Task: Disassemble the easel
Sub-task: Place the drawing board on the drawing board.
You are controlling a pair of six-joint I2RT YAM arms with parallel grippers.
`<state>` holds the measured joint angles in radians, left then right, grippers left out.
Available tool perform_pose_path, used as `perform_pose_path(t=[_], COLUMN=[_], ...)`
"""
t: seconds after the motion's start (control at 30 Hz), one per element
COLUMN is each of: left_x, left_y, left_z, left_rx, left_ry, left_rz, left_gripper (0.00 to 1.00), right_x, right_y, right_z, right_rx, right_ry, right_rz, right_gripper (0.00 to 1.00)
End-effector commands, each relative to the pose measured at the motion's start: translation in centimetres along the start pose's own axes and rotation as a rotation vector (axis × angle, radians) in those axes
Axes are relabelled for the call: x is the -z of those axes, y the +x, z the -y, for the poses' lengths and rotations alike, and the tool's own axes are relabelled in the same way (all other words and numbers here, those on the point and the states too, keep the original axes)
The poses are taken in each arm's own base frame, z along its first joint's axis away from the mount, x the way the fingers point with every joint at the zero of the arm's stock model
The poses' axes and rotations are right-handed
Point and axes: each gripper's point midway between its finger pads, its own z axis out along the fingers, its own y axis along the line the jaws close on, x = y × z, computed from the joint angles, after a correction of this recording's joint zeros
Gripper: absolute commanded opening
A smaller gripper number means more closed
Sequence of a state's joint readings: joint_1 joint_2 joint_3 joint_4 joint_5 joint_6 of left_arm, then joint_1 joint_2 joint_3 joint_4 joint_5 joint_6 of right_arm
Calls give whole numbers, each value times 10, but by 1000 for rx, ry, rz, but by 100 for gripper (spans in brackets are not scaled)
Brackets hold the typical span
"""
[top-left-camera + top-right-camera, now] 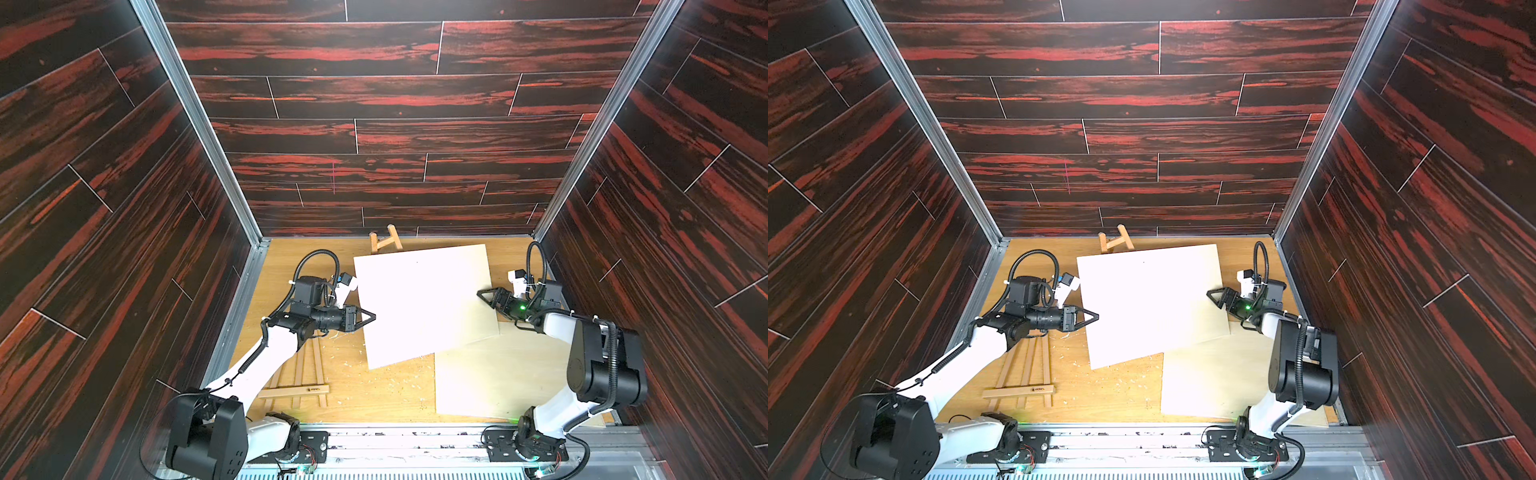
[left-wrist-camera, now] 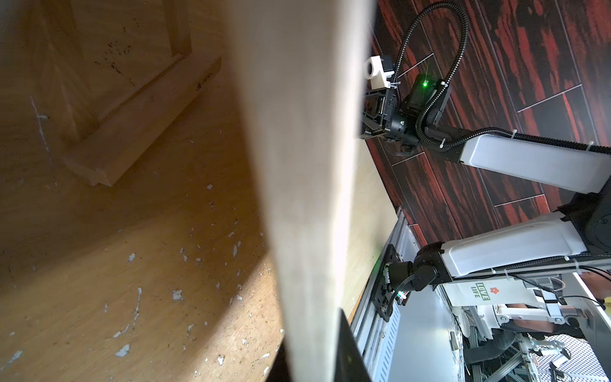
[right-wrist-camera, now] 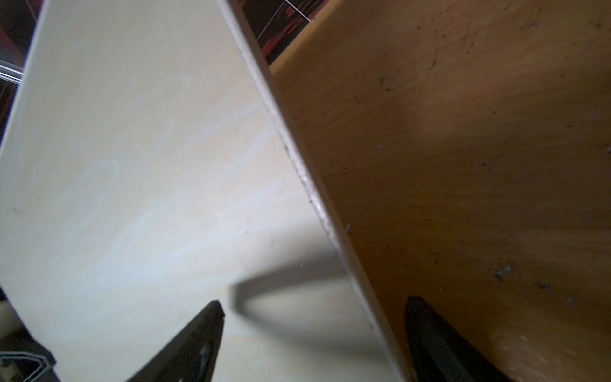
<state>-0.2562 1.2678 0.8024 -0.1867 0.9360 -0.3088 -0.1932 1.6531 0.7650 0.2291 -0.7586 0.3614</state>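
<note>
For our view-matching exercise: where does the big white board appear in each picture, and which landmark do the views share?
In both top views: white board, centre of the picture.
Left wrist: white board edge-on, a pale band through the middle.
Right wrist: its pale face fills about half the picture.
Shared landmark: the wooden table, in all four.

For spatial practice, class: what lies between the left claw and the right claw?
The pale board, in both top views: left claw shut on one edge, right claw open astride the opposite edge.
</note>
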Motion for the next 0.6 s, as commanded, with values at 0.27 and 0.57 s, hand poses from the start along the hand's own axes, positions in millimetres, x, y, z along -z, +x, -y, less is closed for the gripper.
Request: perform_pose_path(t=[0.27, 0.57], left_x=[-12, -13], left_y=[44, 48], left_z=[-3, 0], left_rx=[132, 183], left_ry=[5, 37], left_rz=[-197, -211], left_gripper=[0, 0], right_x=[24, 48], right_y=[35, 84], right_z=[-68, -78], right_rx=[21, -98], right_ry=[-276, -231], right_rz=[-77, -106], right_gripper=[85, 84])
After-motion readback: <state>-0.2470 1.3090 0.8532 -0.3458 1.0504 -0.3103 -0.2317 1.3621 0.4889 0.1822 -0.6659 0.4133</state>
